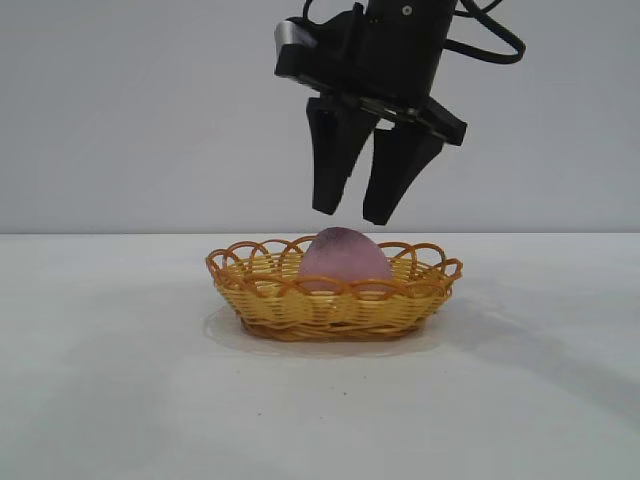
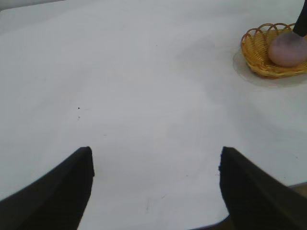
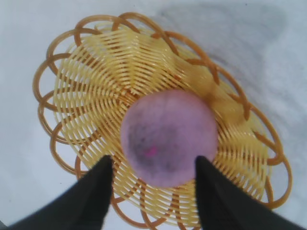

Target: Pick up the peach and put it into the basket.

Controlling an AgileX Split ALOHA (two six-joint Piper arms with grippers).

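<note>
Peach (image 1: 345, 258) resting inside the basket (image 1: 250, 297), seated near the middle of the woven floor, its domed top rising a little above the looped rim. You see the right gripper (image 1: 356, 215) poised directly above it, pointing steeply down, fingers spread apart and clear of the fruit; nothing is held between them. In the right wrist view, the two dark fingertips (image 3: 93, 191) flank the near side of the peach without visibly pressing on it.

Judged from its look, the peach is a light, rounded lump with a dull, matt skin that should offer fair friction rather than slip. Whether it is soft or rigid you cannot tell. If you had to take hold again, close across its widest girth, below the slightly pointed crown, where opposite sides are most nearly parallel.

The basket is shallow, oval, yellow wicker with an orange-brown scalloped edge; it contains the peach and nothing else. It looks light enough to shift if nudged, so lift the fingers straight clear of the rim.

The left gripper (image 2: 156, 191) sits parked well apart over the bare table (image 2: 144, 86), fingers wide and empty.
</note>
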